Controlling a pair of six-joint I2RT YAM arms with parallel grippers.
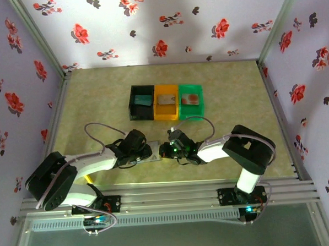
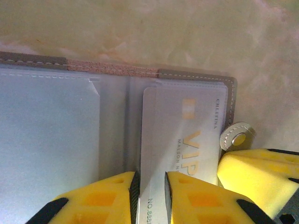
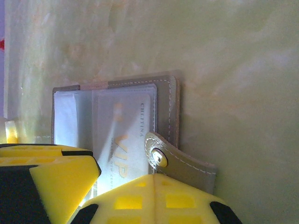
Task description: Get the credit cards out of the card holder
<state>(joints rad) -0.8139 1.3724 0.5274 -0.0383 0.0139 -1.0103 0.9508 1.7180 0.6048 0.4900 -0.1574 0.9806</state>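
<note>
Overhead, pale marbled tabletop (image 1: 229, 92), floral walls (image 1: 115, 26).

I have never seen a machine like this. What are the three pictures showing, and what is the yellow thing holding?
Two robot arms are bolted at the near table edge. The top view looks down from above; the other two come from cameras on each wrist. The yellow parts are gripper fingers. The left gripper has its parted fingers at a pale VIP card lying in the open grey card holder. The right gripper is shut and presses at the holder's snap tab; whether it grips it is unclear. Farther back stand a black bin, an orange bin and a green bin, each with a card-like thing inside.
</note>
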